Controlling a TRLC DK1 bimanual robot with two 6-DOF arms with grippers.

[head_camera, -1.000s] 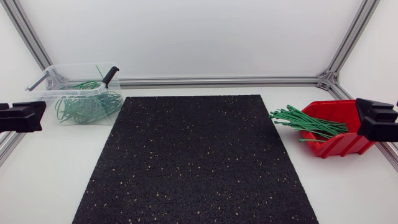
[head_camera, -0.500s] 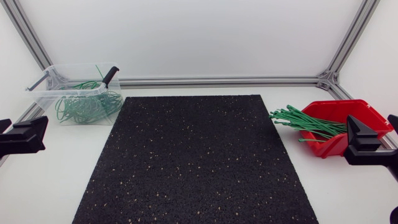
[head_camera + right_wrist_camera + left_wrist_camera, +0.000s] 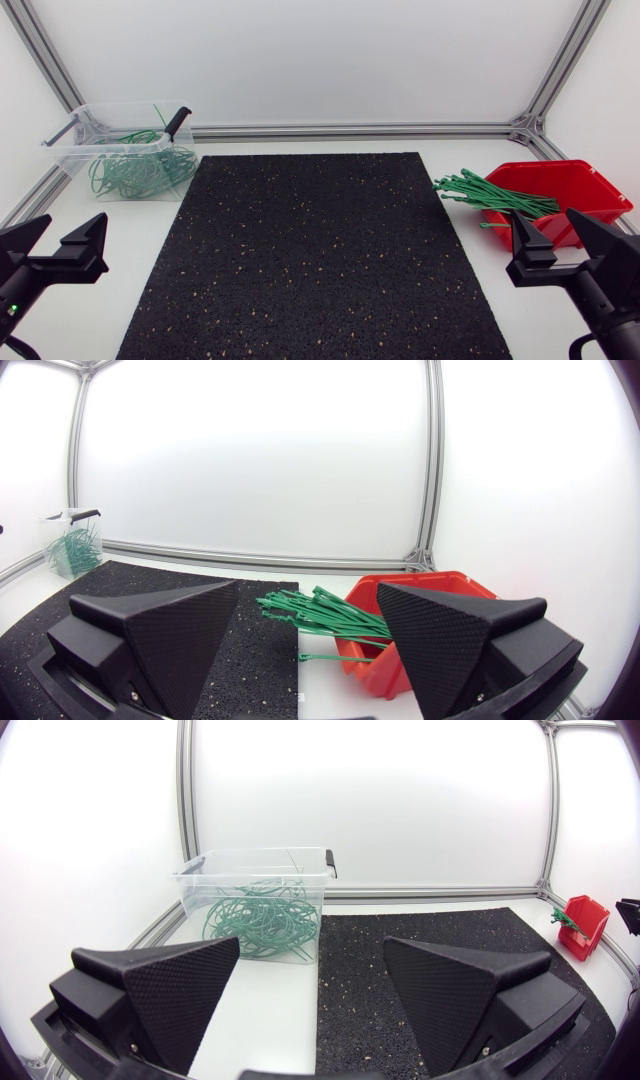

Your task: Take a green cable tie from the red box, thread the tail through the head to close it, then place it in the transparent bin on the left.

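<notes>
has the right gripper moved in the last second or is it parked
Yes. In the head view the right gripper has come from the right end of the red box toward the near side. It now sits in front of the box, open and empty.

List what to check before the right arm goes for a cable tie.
1. The right gripper is open and empty: ok.
2. The left gripper is open and empty: ok.
3. The green cable ties stick out of the red box toward the mat: ok.
4. A single tie lies a little apart from the bundle: ok.
5. The black mat is bare for threading: ok.
6. The transparent bin is open on top: ok.
</notes>
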